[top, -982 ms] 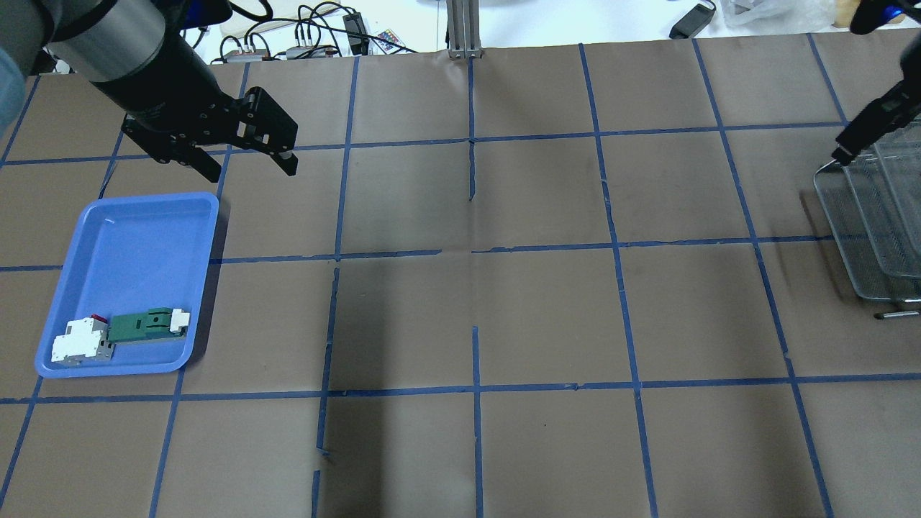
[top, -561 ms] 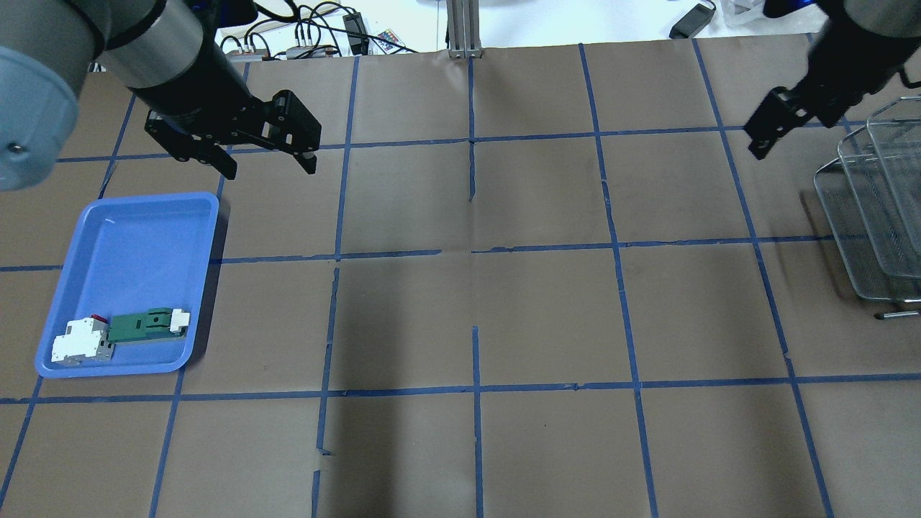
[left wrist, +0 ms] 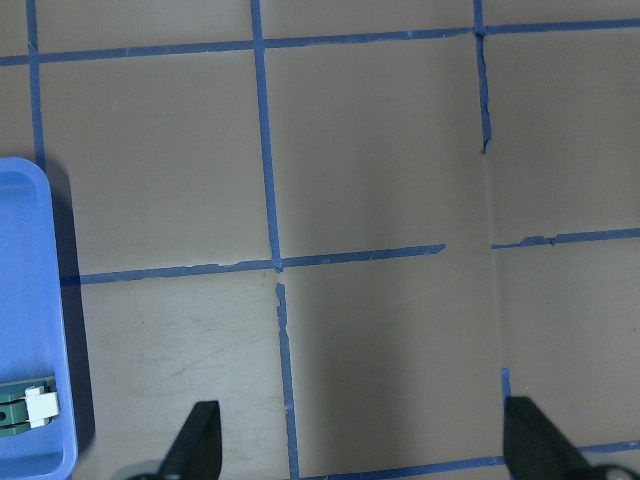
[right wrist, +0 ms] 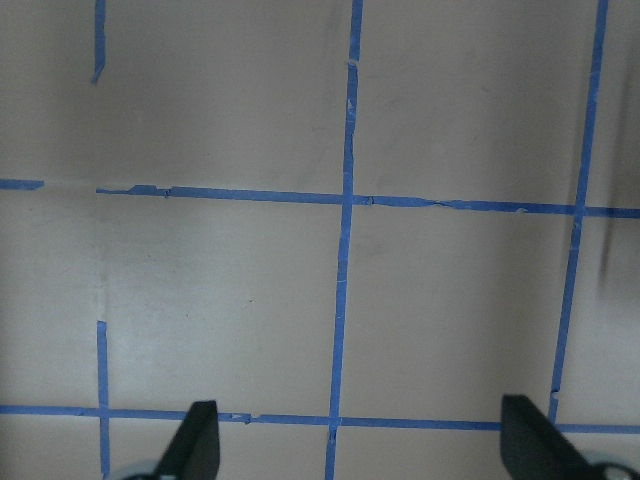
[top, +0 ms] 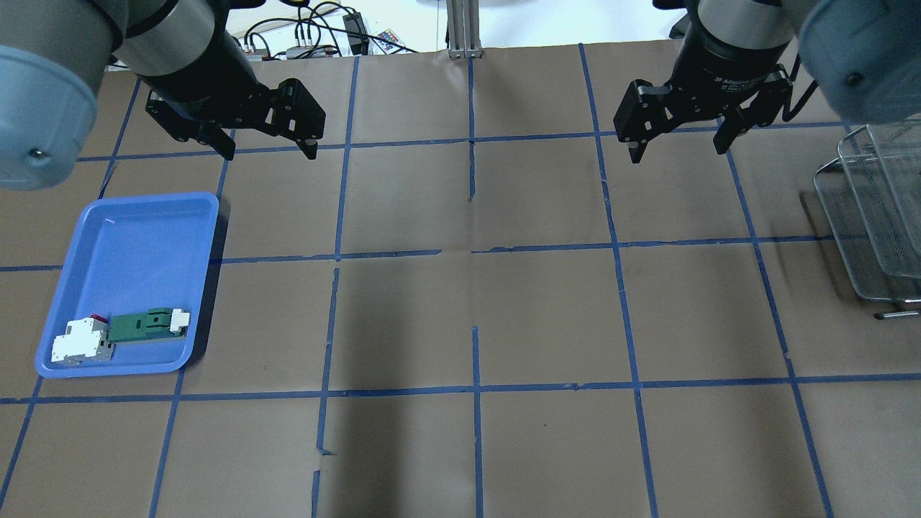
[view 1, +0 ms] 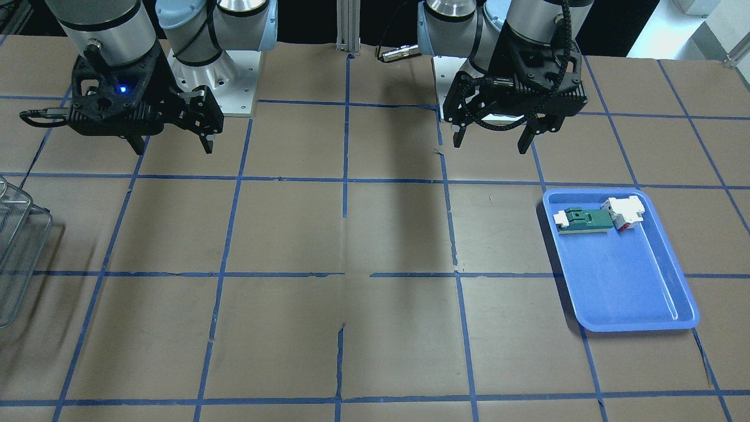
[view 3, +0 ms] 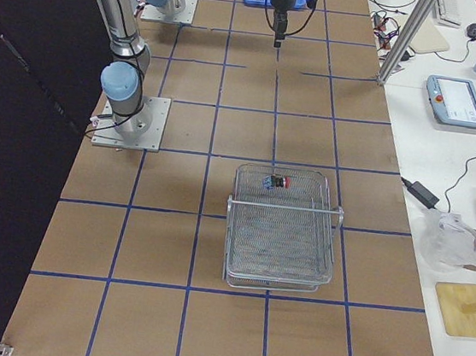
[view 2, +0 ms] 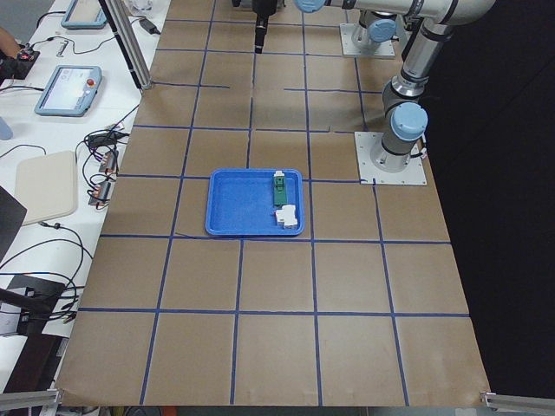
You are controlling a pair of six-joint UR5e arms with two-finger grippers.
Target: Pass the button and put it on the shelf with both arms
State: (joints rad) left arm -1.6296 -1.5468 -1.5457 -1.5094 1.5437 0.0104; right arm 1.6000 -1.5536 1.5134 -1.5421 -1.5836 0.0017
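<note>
Swung away from the shelf [top: 874,216], the right gripper [top: 676,152] now hangs released over the brown-papered, blue-taped counter [top: 475,302], as does the left gripper [top: 270,155]. The button [view 3: 276,182] lies inside the shelf, at the end nearer both grippers.

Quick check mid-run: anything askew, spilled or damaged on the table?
Nothing stands out. The button lies in the shelf; green block and white block sit in the tray; left gripper and right gripper are open, empty.
</note>
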